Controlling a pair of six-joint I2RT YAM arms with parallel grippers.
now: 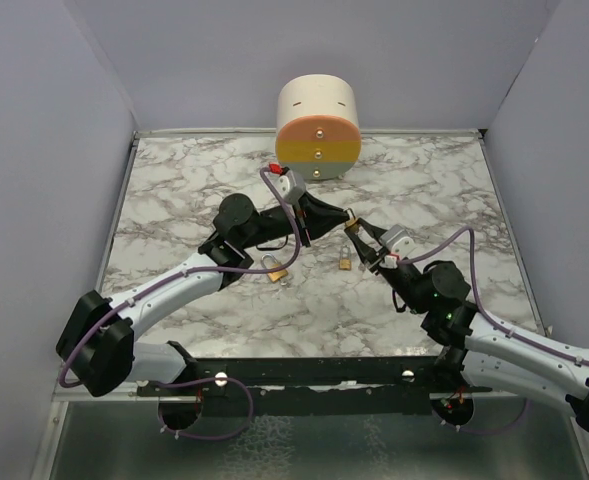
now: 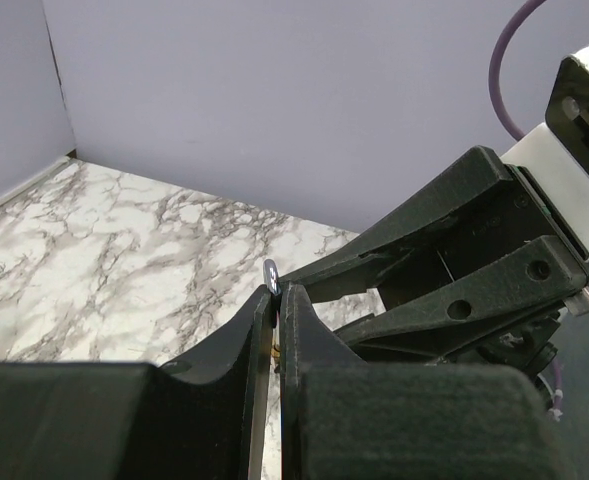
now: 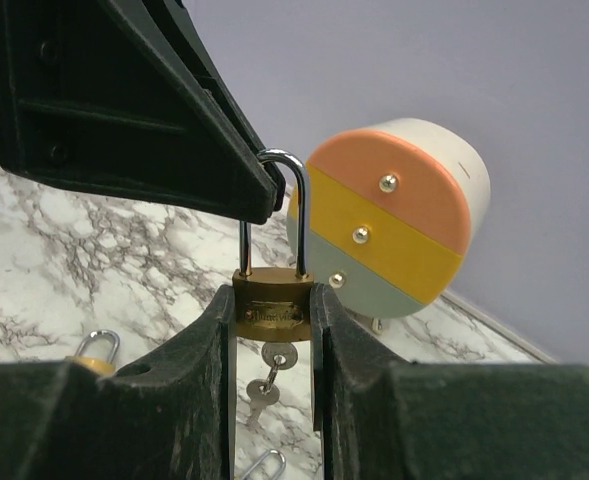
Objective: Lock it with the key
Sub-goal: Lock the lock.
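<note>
- Top view: the two arms meet above the middle of the marble table (image 1: 174, 190). The left gripper (image 1: 346, 218) comes in from the left and the right gripper (image 1: 362, 238) from the near right, tips almost touching. What they hold is too small to read here.
- Two loose padlocks lie on the table, one (image 1: 274, 265) near the left arm and one (image 1: 345, 263) just near of the grippers. A round drawer box (image 1: 318, 125) stands at the far edge.
- Left wrist view: the left gripper's jaws are pressed nearly together on the steel shackle (image 2: 271, 275), whose top shows above the fingertips. The right gripper's black fingers (image 2: 454, 300) fill the right side.
- Right wrist view: the right gripper clamps the brass padlock (image 3: 271, 305) by the two sides of its body, upright, off the table. The shackle's legs both reach the body; I cannot tell if it is locked. The left gripper's tip pinches the shackle at its upper left. A key (image 3: 274, 356) hangs from the underside of the body.
</note>
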